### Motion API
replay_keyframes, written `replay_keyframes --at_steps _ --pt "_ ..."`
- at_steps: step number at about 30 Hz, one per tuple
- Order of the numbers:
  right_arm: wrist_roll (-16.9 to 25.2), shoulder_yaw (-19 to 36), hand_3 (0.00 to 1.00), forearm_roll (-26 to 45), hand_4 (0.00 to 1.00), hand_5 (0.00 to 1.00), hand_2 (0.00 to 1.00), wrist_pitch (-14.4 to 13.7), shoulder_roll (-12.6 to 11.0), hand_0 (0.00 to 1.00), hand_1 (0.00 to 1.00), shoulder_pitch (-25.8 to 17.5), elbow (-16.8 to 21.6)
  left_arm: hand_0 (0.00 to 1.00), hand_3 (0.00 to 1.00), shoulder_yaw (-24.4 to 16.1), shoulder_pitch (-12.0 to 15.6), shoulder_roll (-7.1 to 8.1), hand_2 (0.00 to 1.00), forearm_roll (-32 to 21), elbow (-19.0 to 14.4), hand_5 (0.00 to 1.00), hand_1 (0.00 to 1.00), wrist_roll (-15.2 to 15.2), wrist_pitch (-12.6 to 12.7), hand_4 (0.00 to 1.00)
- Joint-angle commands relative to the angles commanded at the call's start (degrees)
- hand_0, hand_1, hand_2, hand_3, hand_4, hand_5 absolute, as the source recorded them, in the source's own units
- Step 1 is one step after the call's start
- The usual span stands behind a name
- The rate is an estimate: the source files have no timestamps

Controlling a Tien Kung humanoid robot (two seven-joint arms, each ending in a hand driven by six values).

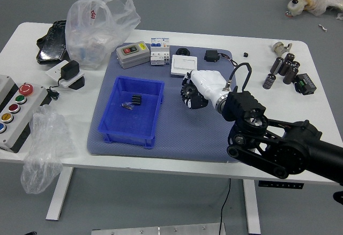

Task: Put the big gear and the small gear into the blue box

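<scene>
Clamping a gear (188, 92) in the right hand (209, 84), hovering over the mat (187, 133) between the blue box (126, 125) and the table's (300, 112) right edge, leaving mat open toward its near edge.

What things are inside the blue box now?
The blue box holds a small black block and a small shiny item, too small to identify. Nothing covers the box's floor otherwise.

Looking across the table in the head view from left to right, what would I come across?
Panel of coloured buttons, blue box, robot hand holding a dark gear, group of dark cylinders.
</scene>
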Motion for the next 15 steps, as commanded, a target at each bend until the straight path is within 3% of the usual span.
replay_keyframes --at_steps 7,8,9,14,15 --pt "7.5 -6.9 0.444 4.9 0.167 0.002 0.424 -0.3 4.7 0.194 0.329 8.1 -0.9 0.654 0.739 -0.4 -0.2 0.31 0.585 0.4 -0.2 0.633 0.594 0.4 0.0 0.740" --pt "8.6 -7.7 0.444 5.7 0.167 0.002 0.424 -0.5 5.2 0.194 0.329 8.9 -1.1 0.654 0.739 -0.4 -0.2 0.33 0.585 0.4 -0.2 0.633 0.594 0.5 0.0 0.740" --pt "9.9 -8.6 0.447 6.7 0.210 0.002 0.463 -0.9 5.8 0.290 0.384 9.6 -1.5 0.654 0.738 -0.4 -0.2 0.35 0.585 0.4 -0.2 0.635 0.594 0.5 0.1 0.740" --pt "14.6 -11.4 0.447 9.1 0.210 0.002 0.463 -1.9 8.0 0.290 0.384 10.7 -3.3 0.654 0.738 -0.6 -0.4 0.34 0.585 0.6 -0.3 0.635 0.594 0.7 0.1 0.740" --pt "15.0 -11.7 0.614 9.2 0.314 0.002 0.640 -1.9 8.3 0.408 0.648 10.7 -3.7 0.654 0.740 -0.6 -0.4 0.33 0.585 0.6 -0.3 0.635 0.593 0.8 0.1 0.740"
